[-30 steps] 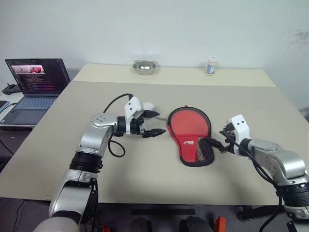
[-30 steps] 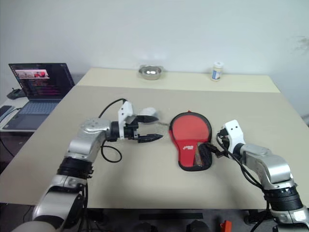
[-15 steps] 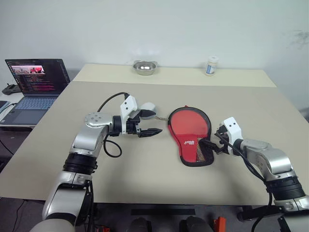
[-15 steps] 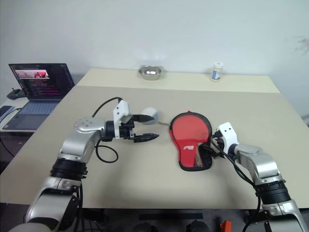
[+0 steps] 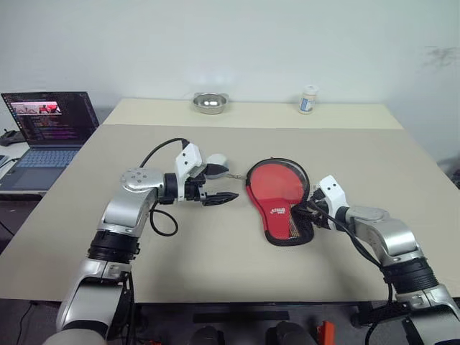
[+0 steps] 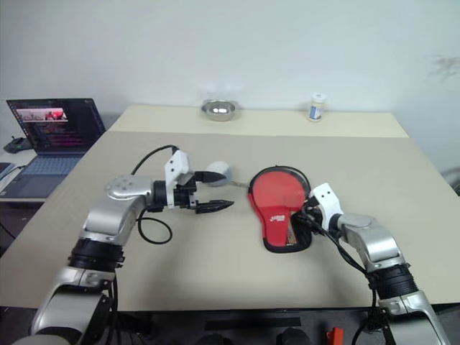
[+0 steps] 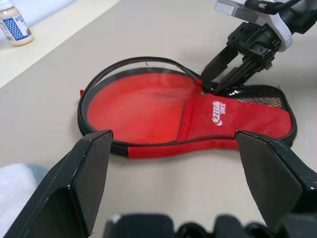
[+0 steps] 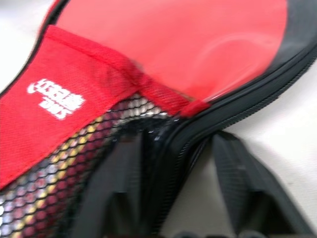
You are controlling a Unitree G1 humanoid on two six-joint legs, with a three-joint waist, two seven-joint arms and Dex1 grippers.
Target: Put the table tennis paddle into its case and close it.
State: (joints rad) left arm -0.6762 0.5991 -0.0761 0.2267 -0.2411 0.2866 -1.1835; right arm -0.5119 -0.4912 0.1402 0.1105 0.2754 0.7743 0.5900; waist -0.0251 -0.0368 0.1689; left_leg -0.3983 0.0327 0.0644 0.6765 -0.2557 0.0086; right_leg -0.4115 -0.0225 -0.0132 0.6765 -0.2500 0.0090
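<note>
Case: paddle-shaped pouch lying flat on the beige table, a little toward the robot's right of centre, round end pointing away from the robot and narrow end toward it. Black zippered border runs round most of the outline. Upper face is clear plastic over a red interior; across the narrow part sits a red fabric band with a white logo, and below that a black mesh panel through which a striped pattern shows faintly. The table tennis paddle cannot be made out apart from the red seen through the plastic. Right gripper: at the case's narrow end on the robot's right side, its black fingers astride the zippered edge beside the mesh, one over the mesh and one outside the border; the jaws are part-way closed on that edge, though a firm grip cannot be confirmed. Left gripper: held above the table to the left of the case, apart from it, fingers spread wide with nothing between them, pointing toward the case. A small white rounded object lies just beside it. Background items: metal bowl and small white bottle at the table's far edge, open laptop off to the left.
</note>
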